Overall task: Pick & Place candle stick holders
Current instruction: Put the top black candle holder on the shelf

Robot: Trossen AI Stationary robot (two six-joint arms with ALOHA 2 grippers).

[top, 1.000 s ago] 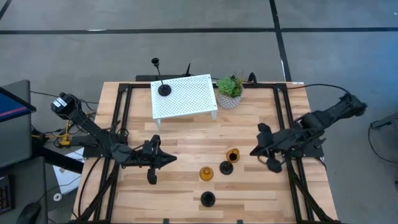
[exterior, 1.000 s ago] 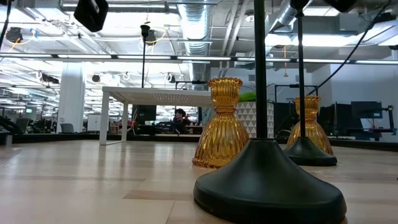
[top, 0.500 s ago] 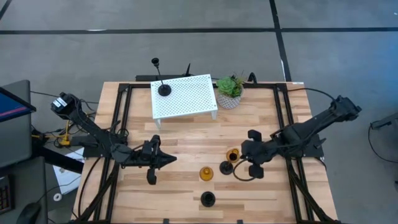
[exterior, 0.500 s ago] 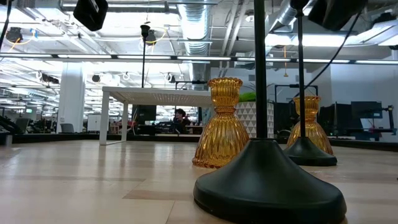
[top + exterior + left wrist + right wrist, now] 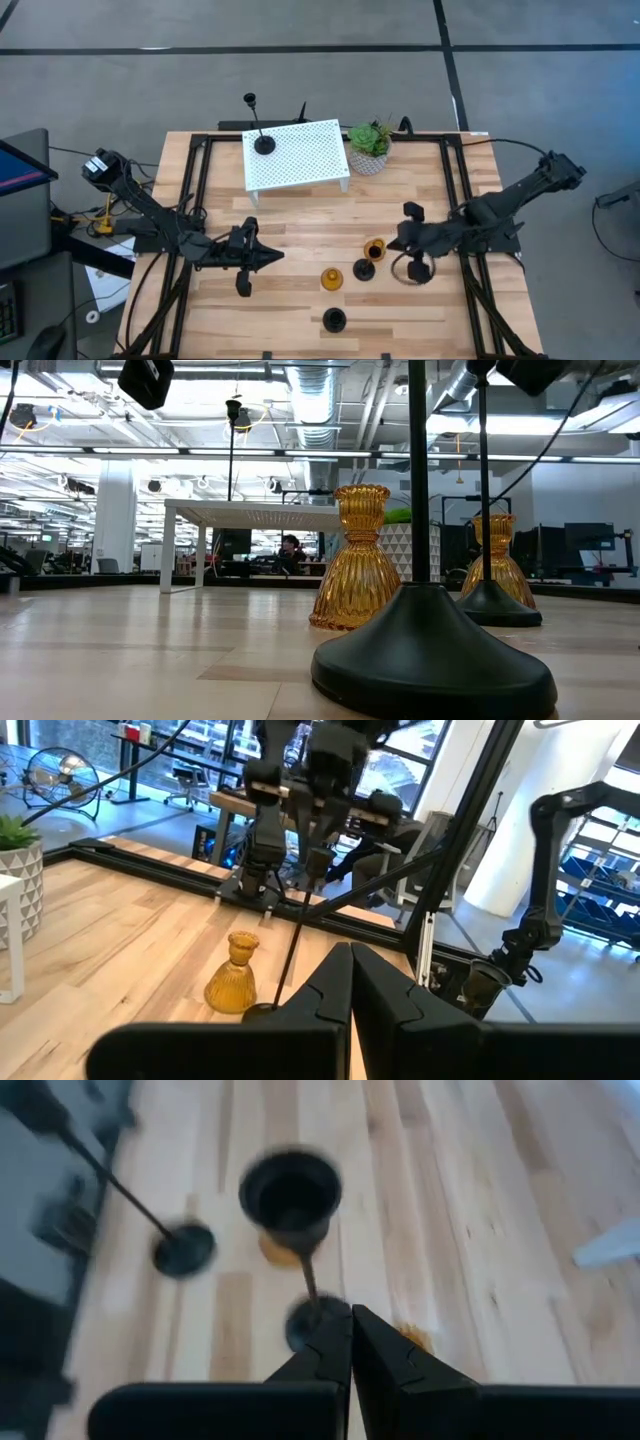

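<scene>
Right gripper point(image 5: 394, 243) clenched, empty, right of centre beside blurred black holder point(image 5: 364, 269); left gripper point(image 5: 278, 256) clenched, lower left.

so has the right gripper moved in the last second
Yes. In the high view the right gripper has swung inward from the table's right rail toward the amber holder and black holder, fingers shut.

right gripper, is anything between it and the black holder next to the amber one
Yes, a cable. The right gripper, jaws shut, sits just right of the black holder with a black cable loop between. The amber holder stands close beside that holder.
</scene>
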